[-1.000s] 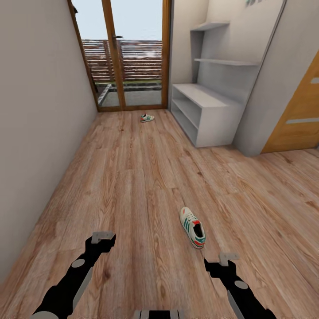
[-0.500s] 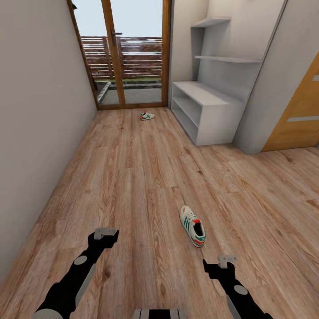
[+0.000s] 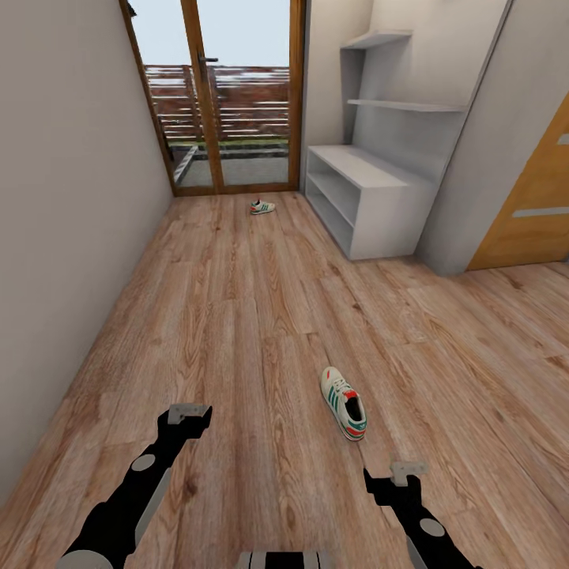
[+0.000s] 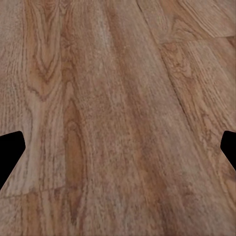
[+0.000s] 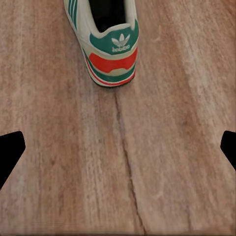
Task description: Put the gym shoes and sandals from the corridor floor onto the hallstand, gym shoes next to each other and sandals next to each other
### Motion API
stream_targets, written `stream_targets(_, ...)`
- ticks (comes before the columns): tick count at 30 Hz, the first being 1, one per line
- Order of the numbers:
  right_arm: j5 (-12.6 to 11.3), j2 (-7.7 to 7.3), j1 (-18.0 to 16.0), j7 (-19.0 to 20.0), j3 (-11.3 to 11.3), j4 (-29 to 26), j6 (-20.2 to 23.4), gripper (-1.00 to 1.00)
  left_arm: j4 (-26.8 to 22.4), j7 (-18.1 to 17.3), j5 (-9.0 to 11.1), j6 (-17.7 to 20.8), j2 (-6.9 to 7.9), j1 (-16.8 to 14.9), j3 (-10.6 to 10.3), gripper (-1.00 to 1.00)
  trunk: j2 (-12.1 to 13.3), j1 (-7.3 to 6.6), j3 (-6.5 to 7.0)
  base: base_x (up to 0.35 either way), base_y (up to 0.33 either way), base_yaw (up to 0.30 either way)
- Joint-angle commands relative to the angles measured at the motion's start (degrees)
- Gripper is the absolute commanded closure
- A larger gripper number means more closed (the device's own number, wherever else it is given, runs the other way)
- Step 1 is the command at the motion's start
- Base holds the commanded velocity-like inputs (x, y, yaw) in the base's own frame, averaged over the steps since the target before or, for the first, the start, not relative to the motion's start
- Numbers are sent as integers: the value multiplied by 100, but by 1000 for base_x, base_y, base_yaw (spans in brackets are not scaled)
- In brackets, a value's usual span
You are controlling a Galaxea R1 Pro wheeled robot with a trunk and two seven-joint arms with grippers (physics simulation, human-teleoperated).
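One cream gym shoe [image 3: 343,403] with green stripes lies on the wood-plank corridor floor [image 3: 237,332], toe pointing away from me. Its green and red heel [image 5: 112,46] faces my right gripper [image 3: 407,472], which hovers open a short way behind it. My left gripper [image 3: 188,414] hangs open over bare planks [image 4: 118,123], well left of that shoe. The second gym shoe [image 3: 261,208] lies far off by the glass door. The pale grey hallstand [image 3: 371,201] stands against the right wall, its shelves bare. The sandals are out of view.
A wood-framed glass door [image 3: 229,95] closes the corridor's far end. A plain wall [image 3: 63,197] runs along the left. An orange door [image 3: 529,213] sits at the right behind a grey wall corner [image 3: 474,158].
My right gripper has drawn back slightly toward me, away from the near shoe. The left gripper has edged forward a little. The camera shifted slightly early on.
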Motion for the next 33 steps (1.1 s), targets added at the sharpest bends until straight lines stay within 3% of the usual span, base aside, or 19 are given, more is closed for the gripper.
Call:
stream_targets(1,7,-1,-2,7,2,36,-50,-100,1,-7,28,-10,4,-2,-12,-100,-1,-1,-4,0,0,0)
stream_targets(19,12,-1,-2,17,3,119,-628,-100,0,1,19,-19,4,40,-15,-100,-1,-1,-4,29,-11,0)
stream_targets(20,12,-1,-2,17,3,120,-1309,-100,0,1,19,-19,4,41,-15,-100,-1,-1,-4,184,-97,0)
stream_targets(33,12,7,-2,13,3,120,-1309,-100,-2,2,19,-19,-18,42,-14,-100,-1,-1,-4,84,-48,0)
